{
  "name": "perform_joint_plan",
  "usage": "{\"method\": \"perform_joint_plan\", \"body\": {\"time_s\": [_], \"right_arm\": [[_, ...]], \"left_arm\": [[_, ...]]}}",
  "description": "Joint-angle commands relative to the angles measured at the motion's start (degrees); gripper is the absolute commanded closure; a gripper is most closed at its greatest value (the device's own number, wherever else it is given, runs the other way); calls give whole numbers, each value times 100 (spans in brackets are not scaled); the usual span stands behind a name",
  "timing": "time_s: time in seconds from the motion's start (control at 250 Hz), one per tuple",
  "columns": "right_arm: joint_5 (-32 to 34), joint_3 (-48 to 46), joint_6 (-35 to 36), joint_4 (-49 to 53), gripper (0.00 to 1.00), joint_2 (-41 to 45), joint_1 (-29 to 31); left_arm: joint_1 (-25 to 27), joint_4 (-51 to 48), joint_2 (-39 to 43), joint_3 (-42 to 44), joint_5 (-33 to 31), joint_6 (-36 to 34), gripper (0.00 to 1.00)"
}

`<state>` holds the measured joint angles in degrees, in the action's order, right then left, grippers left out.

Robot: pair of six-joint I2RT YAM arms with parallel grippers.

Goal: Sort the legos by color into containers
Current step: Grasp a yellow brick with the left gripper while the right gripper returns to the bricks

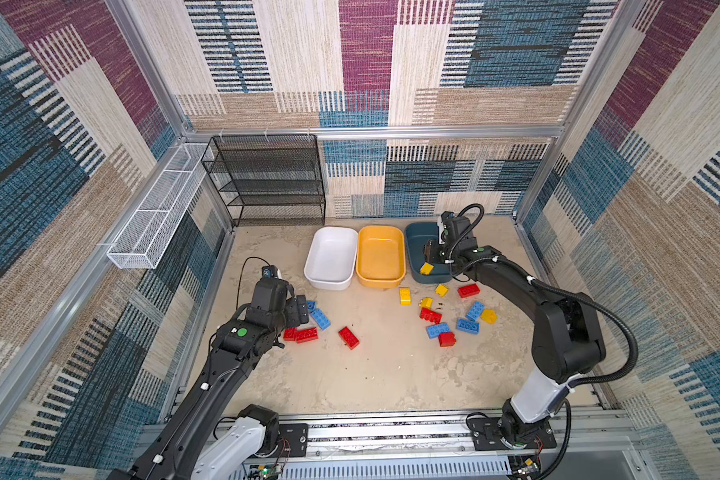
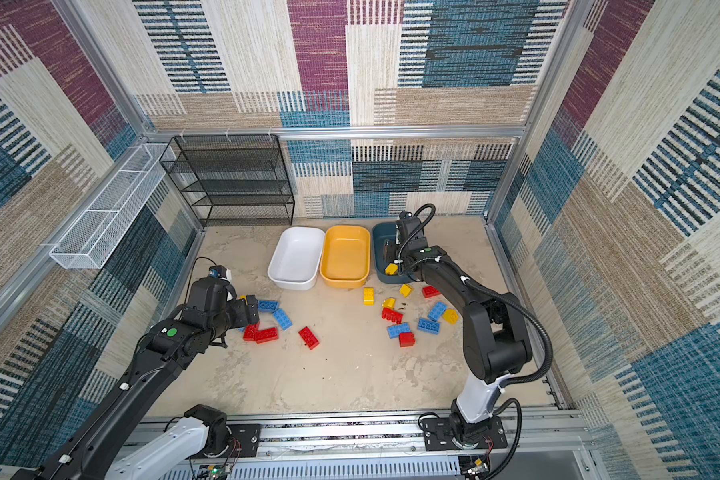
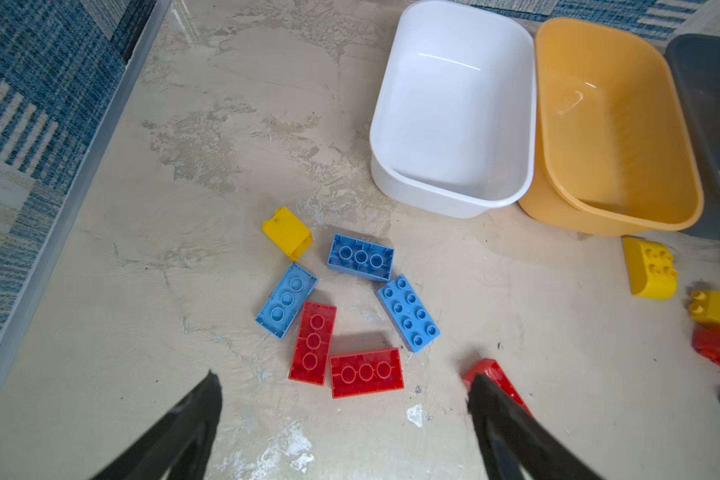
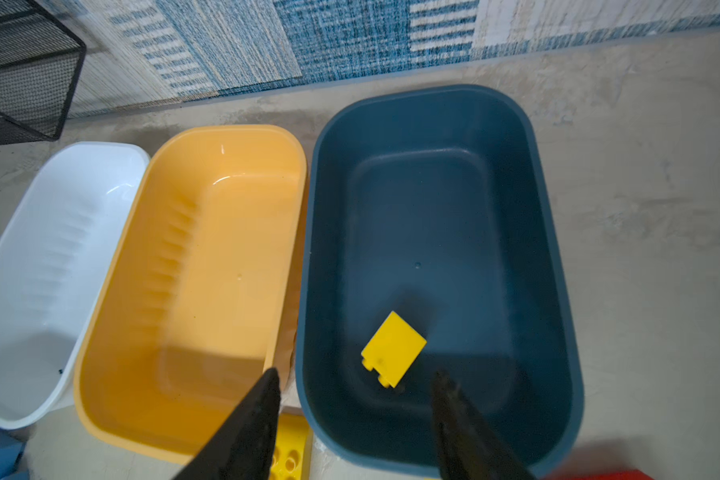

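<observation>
A yellow brick (image 4: 393, 349) lies in the teal tub (image 4: 516, 199), below the right gripper (image 4: 356, 375), whose jaws stand apart and hold nothing.

In both top views it is only a yellow speck (image 1: 426, 268) at the tub's near end, close under the wrist. The right wrist view shows it on its side, smooth face up, with its studs on the edge toward the gripper and its long axis skew to the tub walls. The left wrist view shows the left gripper (image 3: 344, 377) spread wide above blue and red bricks (image 3: 408, 311) on the table (image 3: 184, 166). Beside them is a small yellow brick (image 3: 287, 232) that the arm mostly hides in the top views. The white tub (image 3: 445, 203) and yellow tub (image 3: 624, 224) stand touching, left of the teal one.
</observation>
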<state>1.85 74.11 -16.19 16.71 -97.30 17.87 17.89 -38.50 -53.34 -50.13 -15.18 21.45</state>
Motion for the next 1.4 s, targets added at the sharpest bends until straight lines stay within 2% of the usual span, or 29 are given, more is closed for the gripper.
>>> {"method": "perform_joint_plan", "body": {"time_s": [0.0, 0.148, 0.26, 0.556, 0.888, 1.076, 1.268, 1.392], "right_arm": [[-433, -511, -34, -712, 38, 550, 6], [-713, -1744, -295, -1549, 33, 1611, 84], [-911, -2628, -245, -2011, 25, 2336, 253], [-1226, -4224, -420, -2803, 19, 3419, 761], [-1398, -4596, -544, -3313, 17, 3298, 797], [-1464, -4659, -597, -3423, 17, 3217, 797], [-1459, -4691, -611, -3445, 18, 3207, 797], [-1460, -4685, -601, -3437, 17, 3164, 792]], "left_arm": [[-106, -239, -239, -207, -286, 309, 9], [-366, -446, -931, -580, -224, 482, 11], [-567, -463, -1516, -795, -188, 548, 11], [-998, -137, -2756, -1016, -261, 947, 14], [-1206, 127, -4152, -1457, -388, 1356, 13], [-1295, 145, -4763, -1707, -211, 1550, 16], [-1320, 234, -5087, -1790, -245, 1600, 24], [-1367, 348, -5189, -1799, -172, 1599, 36]]}}
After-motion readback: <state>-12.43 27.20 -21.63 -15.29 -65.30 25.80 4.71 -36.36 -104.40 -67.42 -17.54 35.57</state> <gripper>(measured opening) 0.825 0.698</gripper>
